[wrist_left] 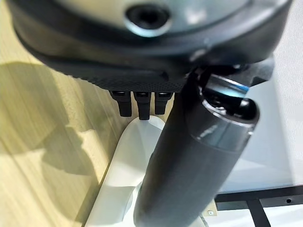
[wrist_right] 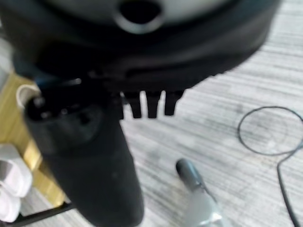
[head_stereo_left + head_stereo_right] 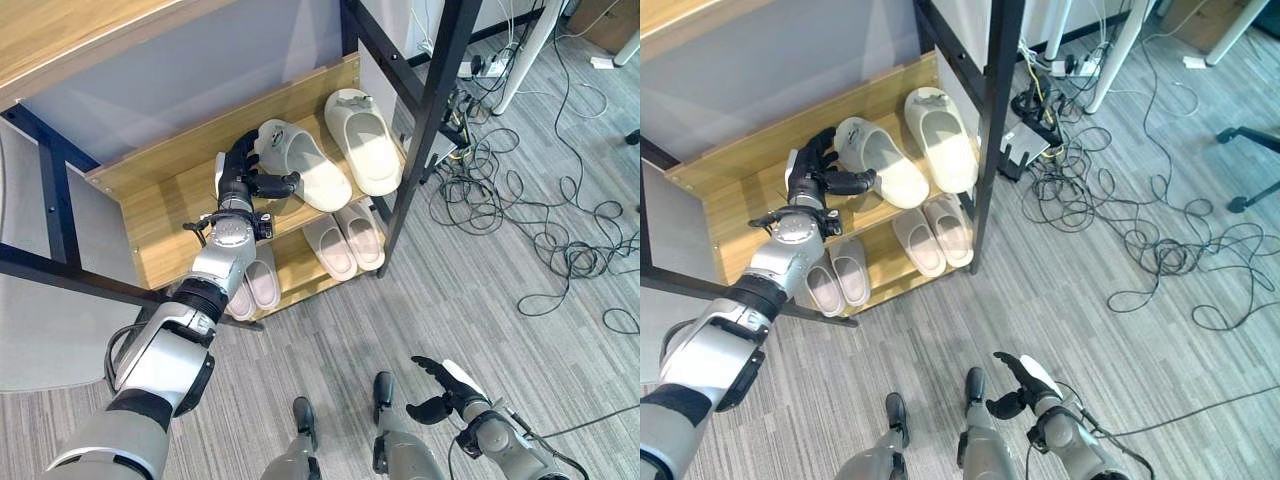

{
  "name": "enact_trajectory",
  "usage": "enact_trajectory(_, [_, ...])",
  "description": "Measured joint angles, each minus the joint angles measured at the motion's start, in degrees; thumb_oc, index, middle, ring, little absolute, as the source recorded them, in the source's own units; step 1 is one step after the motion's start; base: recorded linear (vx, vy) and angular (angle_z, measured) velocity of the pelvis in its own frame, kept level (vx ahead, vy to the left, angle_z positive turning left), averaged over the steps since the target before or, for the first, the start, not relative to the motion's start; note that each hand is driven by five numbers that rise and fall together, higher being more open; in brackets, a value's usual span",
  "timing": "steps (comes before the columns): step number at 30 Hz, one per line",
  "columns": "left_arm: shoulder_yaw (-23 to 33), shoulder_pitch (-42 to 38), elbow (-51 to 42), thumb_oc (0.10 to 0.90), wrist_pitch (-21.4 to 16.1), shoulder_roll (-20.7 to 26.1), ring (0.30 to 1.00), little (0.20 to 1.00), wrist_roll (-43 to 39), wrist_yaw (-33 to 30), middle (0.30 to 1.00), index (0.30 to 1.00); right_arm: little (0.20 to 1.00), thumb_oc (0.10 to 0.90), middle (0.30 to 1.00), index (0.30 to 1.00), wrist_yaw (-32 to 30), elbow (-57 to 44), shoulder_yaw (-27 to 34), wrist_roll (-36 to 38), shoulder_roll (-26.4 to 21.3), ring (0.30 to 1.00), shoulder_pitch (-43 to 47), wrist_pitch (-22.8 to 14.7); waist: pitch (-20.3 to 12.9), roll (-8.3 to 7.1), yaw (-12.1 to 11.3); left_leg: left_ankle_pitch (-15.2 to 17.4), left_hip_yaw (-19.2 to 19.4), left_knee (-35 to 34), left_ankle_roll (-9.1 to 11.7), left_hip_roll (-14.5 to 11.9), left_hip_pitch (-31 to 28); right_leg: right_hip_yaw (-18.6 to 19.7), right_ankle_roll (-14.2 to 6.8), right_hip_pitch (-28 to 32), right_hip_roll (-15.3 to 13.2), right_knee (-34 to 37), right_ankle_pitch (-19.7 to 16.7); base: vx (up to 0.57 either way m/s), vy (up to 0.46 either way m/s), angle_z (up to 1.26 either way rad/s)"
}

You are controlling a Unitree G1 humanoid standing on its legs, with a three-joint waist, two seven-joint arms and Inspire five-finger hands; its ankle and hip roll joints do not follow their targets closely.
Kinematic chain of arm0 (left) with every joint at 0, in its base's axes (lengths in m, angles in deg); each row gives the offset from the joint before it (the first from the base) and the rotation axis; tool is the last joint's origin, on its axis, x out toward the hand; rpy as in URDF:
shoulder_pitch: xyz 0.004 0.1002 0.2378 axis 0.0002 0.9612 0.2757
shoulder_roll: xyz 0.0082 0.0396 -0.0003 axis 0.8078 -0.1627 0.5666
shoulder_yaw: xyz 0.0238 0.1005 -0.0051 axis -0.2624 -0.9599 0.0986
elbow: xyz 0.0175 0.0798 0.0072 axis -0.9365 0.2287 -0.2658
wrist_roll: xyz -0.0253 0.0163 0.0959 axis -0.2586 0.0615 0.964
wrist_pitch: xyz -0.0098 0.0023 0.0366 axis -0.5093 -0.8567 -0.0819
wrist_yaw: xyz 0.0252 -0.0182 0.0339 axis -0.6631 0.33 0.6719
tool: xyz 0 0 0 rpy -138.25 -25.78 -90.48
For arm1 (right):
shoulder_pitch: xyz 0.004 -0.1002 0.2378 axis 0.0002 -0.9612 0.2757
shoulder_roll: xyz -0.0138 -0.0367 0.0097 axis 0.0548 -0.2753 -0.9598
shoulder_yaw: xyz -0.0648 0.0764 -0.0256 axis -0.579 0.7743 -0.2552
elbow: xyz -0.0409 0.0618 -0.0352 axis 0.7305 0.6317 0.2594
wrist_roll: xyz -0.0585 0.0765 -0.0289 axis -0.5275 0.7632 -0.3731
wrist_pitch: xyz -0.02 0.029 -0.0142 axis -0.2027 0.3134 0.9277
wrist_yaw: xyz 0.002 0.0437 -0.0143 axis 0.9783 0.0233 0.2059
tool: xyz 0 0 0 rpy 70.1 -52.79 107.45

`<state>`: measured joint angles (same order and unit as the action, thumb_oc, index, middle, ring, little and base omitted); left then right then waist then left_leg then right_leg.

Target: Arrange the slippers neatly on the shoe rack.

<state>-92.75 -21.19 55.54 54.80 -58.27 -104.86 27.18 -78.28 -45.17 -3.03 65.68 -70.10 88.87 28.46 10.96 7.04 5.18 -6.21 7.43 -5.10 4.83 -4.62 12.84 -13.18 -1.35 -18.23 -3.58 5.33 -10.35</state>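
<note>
**Left hand at the toe of a slipper on the upper shelf**

I take the shoe rack as my landmark throughout. It is a dark-framed unit with wooden shelves, standing on grey striped flooring.

Upper shelf: I see two cream slippers lying side by side, toes pointing toward the back of the rack. The nearer slipper sits toward the middle of the shelf; the second slipper lies just beside it, against the rack's dark upright post.

Lower shelf: I count two pairs of pale pink slippers. One pair lies below the cream slippers near the post; the other pair lies further along the shelf, partly hidden behind my left forearm.

Left hand: it is over the upper shelf at the toe end of the nearer cream slipper. The fingers are spread and reach toward the back of the rack, with the thumb stretched out toward the slipper's left side. In the left wrist view the fingertips meet the slipper's rim. I see no curl round the slipper.

Right hand: it hangs low over the floor, well apart from the rack, fingers loosely spread and holding nothing.

A tangle of cables lies on the floor beyond the post side of the rack.
</note>
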Motion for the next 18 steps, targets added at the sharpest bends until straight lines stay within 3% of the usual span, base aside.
enact_trajectory(18, [-0.4,-1.7,-0.7,0.800,-0.6,-6.5,0.900,0.900,-0.5,-1.0,0.900,0.900,0.900,0.800,0.900,0.900,-0.1,0.1,0.0,0.0,0.0,0.900,0.0,0.0,0.0,-0.02,0.4,0.0,-0.1,0.0,0.0,0.3,0.4,0.0,0.3,-0.3,-0.3,0.0,-0.3,0.00,0.000,0.00])
